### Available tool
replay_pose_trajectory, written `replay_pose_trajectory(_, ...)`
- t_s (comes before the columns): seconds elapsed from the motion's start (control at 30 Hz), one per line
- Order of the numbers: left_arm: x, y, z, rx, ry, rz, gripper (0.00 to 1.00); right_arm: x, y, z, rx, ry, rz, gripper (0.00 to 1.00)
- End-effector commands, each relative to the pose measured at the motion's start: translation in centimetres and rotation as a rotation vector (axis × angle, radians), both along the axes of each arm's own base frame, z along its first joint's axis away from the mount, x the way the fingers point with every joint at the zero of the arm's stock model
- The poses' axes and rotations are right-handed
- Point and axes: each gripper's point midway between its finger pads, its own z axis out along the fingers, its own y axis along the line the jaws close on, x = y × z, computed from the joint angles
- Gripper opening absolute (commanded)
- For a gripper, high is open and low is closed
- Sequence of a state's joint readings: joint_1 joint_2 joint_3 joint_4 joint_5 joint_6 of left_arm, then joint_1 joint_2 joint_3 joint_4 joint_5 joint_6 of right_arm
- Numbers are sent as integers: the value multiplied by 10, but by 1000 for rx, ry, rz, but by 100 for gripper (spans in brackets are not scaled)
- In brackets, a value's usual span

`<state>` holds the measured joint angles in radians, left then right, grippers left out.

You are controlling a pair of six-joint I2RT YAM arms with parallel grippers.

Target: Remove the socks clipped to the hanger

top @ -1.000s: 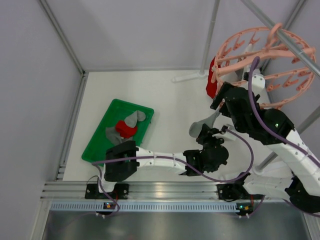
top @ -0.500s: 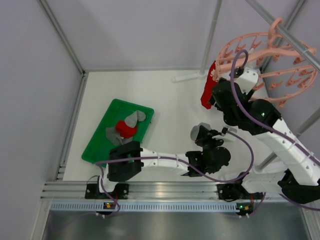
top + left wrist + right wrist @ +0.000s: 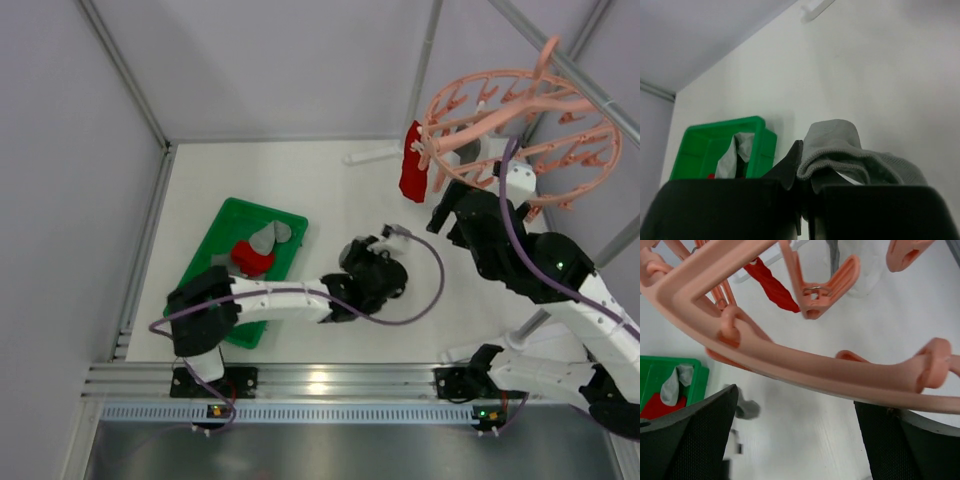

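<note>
Socks [image 3: 255, 250] are lying in the green tray [image 3: 265, 208] at left. A red sock [image 3: 412, 172] is hanging clipped at the hanger's [image 3: 790, 359] left rim, upper right overhead, near the right pincer [image 3: 795, 437], which is gaping empty under the ring, likely lining up. Mid-frame, the left pincer [image 3: 805, 192] is clamping a grey sock [image 3: 850, 150], probably tray-bound.

White arm links [image 3: 275, 293], black joints [image 3: 205, 318], trailing purple cables [image 3: 442, 270].

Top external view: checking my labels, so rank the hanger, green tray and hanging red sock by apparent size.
1. hanger, though raised nearer the camera, which inflates it
2. green tray
3. red sock
</note>
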<state>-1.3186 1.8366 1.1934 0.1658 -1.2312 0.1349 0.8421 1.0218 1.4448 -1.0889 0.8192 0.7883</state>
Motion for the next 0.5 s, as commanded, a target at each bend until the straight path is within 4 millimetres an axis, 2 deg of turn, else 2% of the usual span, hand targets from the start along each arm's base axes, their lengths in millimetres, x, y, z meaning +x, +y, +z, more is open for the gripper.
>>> replay_pose_trajectory(0.0, 24, 51, 12, -388, 204, 6, 0, -7, -3, 13, 68, -62, 26, 92)
replay_pose_trajectory(0.03, 27, 61, 12, -445, 232, 5, 0, -8, -4, 11, 61, -60, 28, 93)
replay_pose_trajectory(0.07, 26, 70, 25, -526, 252, -23, 0, -9, -5, 10, 63, -62, 34, 93)
replay_pose_trajectory(0.1, 34, 92, 15, -557, 269, 27, 0, -11, -3, 8, 62, -56, 53, 94)
replay_pose_trajectory(0.17, 36, 120, 22, -616, 278, 70, 0, -12, -1, 6, 74, -57, 72, 95)
replay_pose_trajectory(0.2, 44, 140, 22, -651, 276, 129, 2, -14, 2, 5, 77, -53, 91, 97)
replay_pose_trajectory(0.23, 43, 155, 16, -656, 286, 161, 3, -15, 2, 5, 86, -55, 99, 99)
replay_pose_trajectory(0.27, 43, 168, 23, -689, 276, 181, 3, -18, 1, 5, 95, -62, 105, 100)
replay_pose_trajectory(0.3, 45, 196, 10, -686, 283, 260, 3, -19, 1, 7, 104, -73, 117, 99)
replay_pose_trajectory(0.37, 43, 219, 12, -723, 264, 299, 4, -22, -2, 10, 118, -89, 128, 99)
replay_pose_trajectory(0.4, 43, 240, -1, -731, 277, 358, 5, -23, -3, 11, 121, -95, 129, 99)
replay_pose_trajectory(0.43, 42, 248, -4, -746, 284, 376, 4, -24, -4, 12, 125, -100, 131, 99)
replay_pose_trajectory(0.47, 44, 266, -6, -780, 269, 429, 4, -27, -6, 13, 130, -106, 134, 99)
